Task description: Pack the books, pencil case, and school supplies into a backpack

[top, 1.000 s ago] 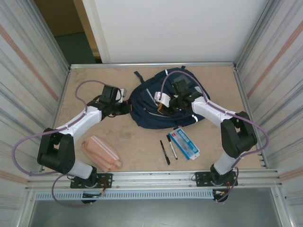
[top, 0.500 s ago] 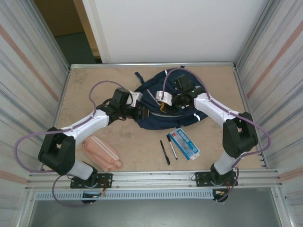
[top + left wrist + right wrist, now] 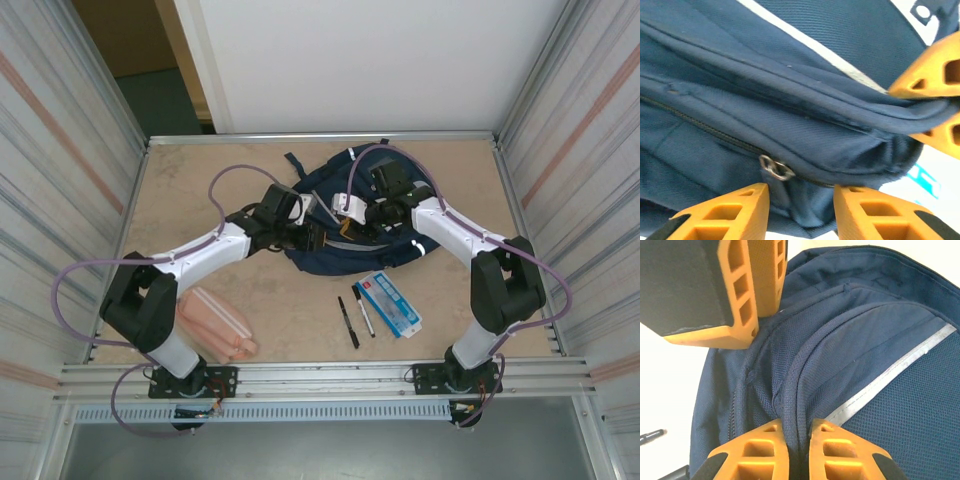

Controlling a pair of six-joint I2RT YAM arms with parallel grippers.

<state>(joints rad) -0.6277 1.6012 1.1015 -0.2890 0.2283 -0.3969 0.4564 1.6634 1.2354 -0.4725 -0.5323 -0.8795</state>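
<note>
So from overhead, the backpack [image 3: 325,258] is lying on the table [image 3: 170,200] a bit toward 12 o'clock from the middle, and both arms are reaching in over it. The right gripper [image 3: 797,429] comes in from roughly 3 o'clock. It's clamped down on a raised ridge of navy fabric next to the zip, with the jaws almost together and the fold squeezed between them, which is super clear in its own wrist cam. The left gripper [image 3: 801,195] comes in from about 9 o'clock and sits right beside the other one. Its jaws stand apart, with a bulge of the bag's edge and a little metal zipper ring [image 3: 776,167] sitting at the gap. Honestly I can't tell if the pads are pressing the cloth, it looks more like straddling than pinching. In that same wrist view the right gripper's orange fingers [image 3: 927,82] show up at 3 o'clock, biting the same seam. The other stuff is out on the table nearer the arm bases, well apart from both grippers. The pencil case [image 3: 215,322] lies slanted at about 8 o'clock, close to the left arm. The two pens, one black and one white with a black cap, lie side by side around 5 o'clock, just below the bag. The blue-and-white box [image 3: 391,302] is just beside the pens on their 3 o'clock side.
</note>
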